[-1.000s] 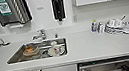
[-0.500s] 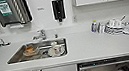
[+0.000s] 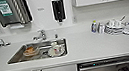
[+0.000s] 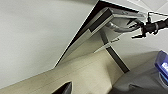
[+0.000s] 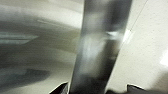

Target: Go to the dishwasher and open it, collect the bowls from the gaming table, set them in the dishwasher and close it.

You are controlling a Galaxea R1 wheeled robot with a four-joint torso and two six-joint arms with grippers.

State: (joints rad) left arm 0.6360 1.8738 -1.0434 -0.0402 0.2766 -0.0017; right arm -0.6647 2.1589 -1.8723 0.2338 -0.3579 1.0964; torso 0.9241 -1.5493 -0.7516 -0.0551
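Judging progress, I see the dishwasher (image 3: 106,67) at five o'clock barely cracked, my right gripper (image 4: 140,26) at its handle (image 5: 100,47), fingers unreadable, bowls uncollected.

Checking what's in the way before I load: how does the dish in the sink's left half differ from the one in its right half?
The left dish is a bowl holding something orange; the right dish is a white plate with a white cup standing on it. The bowl looks deeper, the plate flatter and wider. Both sit on the floor of the steel sink, near the tap.
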